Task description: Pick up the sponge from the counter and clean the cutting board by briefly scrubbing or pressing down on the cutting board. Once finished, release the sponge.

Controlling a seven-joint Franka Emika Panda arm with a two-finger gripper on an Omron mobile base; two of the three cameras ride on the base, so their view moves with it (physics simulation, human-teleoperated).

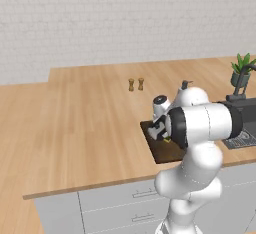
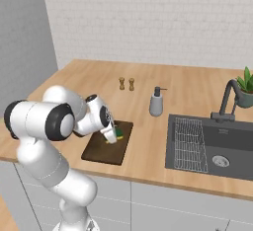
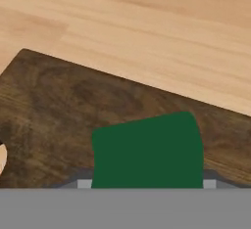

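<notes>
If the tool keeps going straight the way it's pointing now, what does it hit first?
The tool is shut on the sponge and points down at the cutting board. Going on, the sponge would likely press into the board first; any gap between them is hard to judge.

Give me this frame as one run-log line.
phase: scrubbing | gripper: shut on sponge | sponge: on cutting board | release: not yet

1. My arm rises from the base, bends at the elbow and reaches forward and down.
2. My wrist is pitched steeply, so my gripper (image 2: 111, 135) points downward.
3. My jaws are closed on the sponge (image 3: 147, 149), which sits between my fingertips.
4. Directly below my gripper, the sponge presses against the cutting board (image 3: 59, 101).
</notes>
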